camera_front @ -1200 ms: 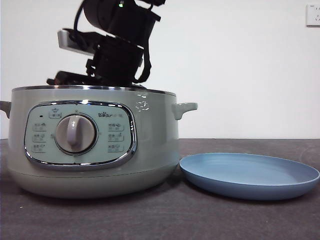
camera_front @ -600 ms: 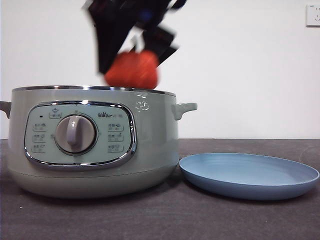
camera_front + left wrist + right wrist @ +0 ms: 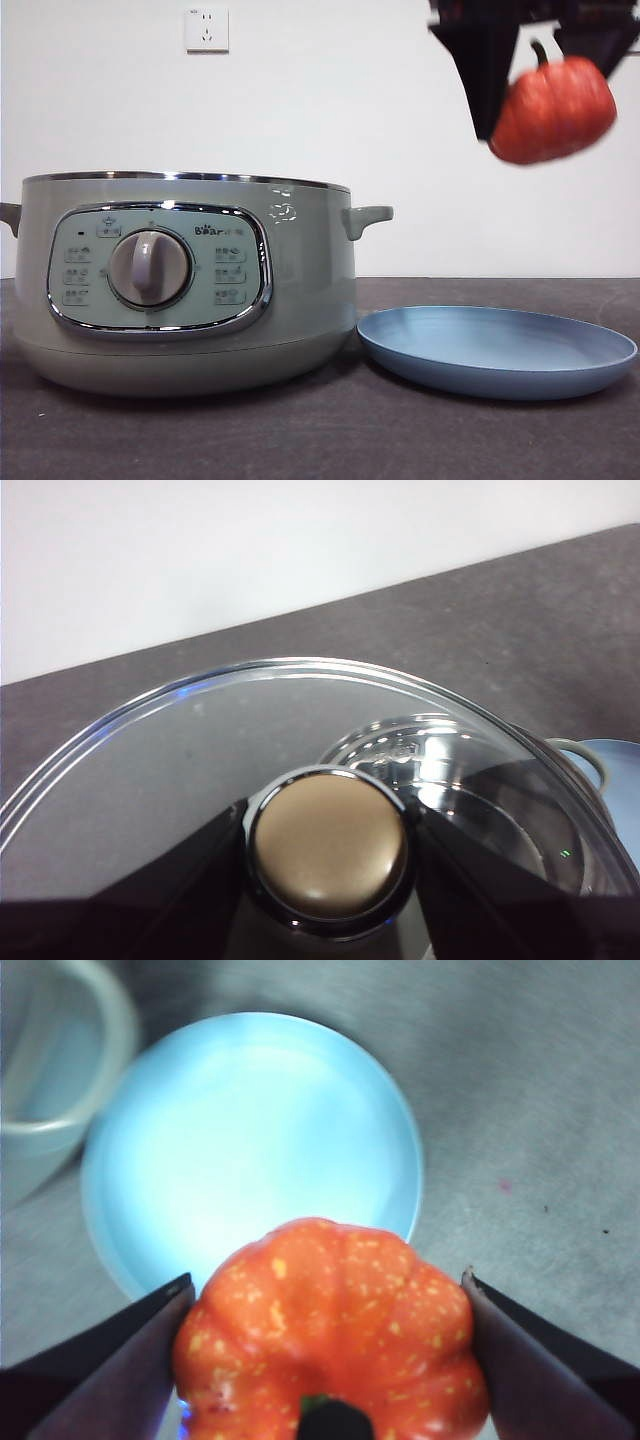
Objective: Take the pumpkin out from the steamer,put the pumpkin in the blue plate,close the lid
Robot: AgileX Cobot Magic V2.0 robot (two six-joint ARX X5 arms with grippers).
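My right gripper [image 3: 545, 95] is shut on the orange-red pumpkin [image 3: 553, 110], holding it high above the blue plate [image 3: 497, 350]. In the right wrist view the pumpkin [image 3: 332, 1340] sits between the two black jaws, with the blue plate [image 3: 250, 1140] directly below. The sage-green steamer [image 3: 185, 280] stands uncovered at the left of the table. In the left wrist view my left gripper [image 3: 328, 852] is shut on the knob of the glass lid [image 3: 200, 740], held up off the pot, and the steamer rim [image 3: 560, 755] shows through and beside the glass.
A steamer side handle [image 3: 367, 217] points toward the plate. The dark table surface [image 3: 330, 430] runs in front of both. A wall socket [image 3: 206, 29] sits on the white wall behind.
The right gripper has carried the pumpkin up and to the right, from just over the steamer to above the blue plate. The steamer and plate have not moved.
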